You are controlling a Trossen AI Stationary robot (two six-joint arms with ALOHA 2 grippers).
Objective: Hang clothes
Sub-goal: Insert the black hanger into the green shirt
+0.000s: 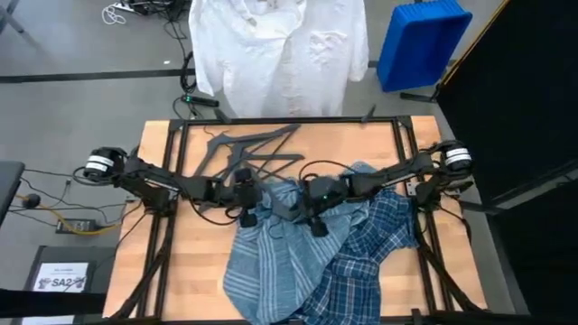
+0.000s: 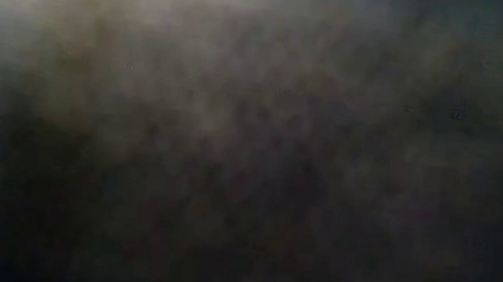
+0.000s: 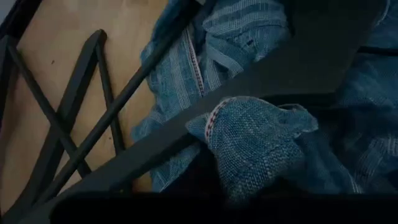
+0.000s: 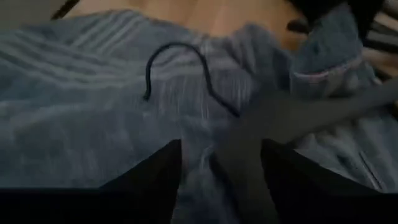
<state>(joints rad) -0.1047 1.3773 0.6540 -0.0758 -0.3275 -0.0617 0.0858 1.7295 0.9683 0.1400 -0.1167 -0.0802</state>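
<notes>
The light blue-grey striped shirt [image 1: 271, 262] lies crumpled on the table's middle. The darker plaid shirt [image 1: 370, 253] lies partly under it at the right. The white shirt [image 1: 280, 54] hangs beyond the far edge. My left gripper [image 1: 262, 200] and right gripper [image 1: 302, 203] meet over the striped shirt's far end. A dark grey hanger [image 4: 249, 143] lies across that end, with its hook [image 4: 186, 56] resting on the cloth. The right gripper is open around the hanger and the left is shut on a bunch of the shirt. The low view is dark and shows nothing. My left gripper holds a bunched, seamed edge of the striped shirt [image 3: 255, 143], coming level from the table's left. Its own dark fingers hide the pinch, so one layer or several cannot be told. The bunch stands beside the hanger's arm [image 3: 186, 130]. The shirt's other parts lie on the table. My right gripper has the hanger between its two open fingers [image 4: 155, 180] below the hook, at the neck [image 4: 239, 168]. It comes level from the table's right. One hanger arm [image 4: 336, 109] reaches toward the bunched cloth. The hanger lies low over the striped shirt.
Spare dark hangers [image 1: 244, 149] lie crossed on the bare wood at the far left of the table, also seen in the left wrist view [image 3: 74, 118]. A blue bin [image 1: 423, 41] stands on the floor beyond the far right corner. The black frame [image 1: 397, 144] rims the table.
</notes>
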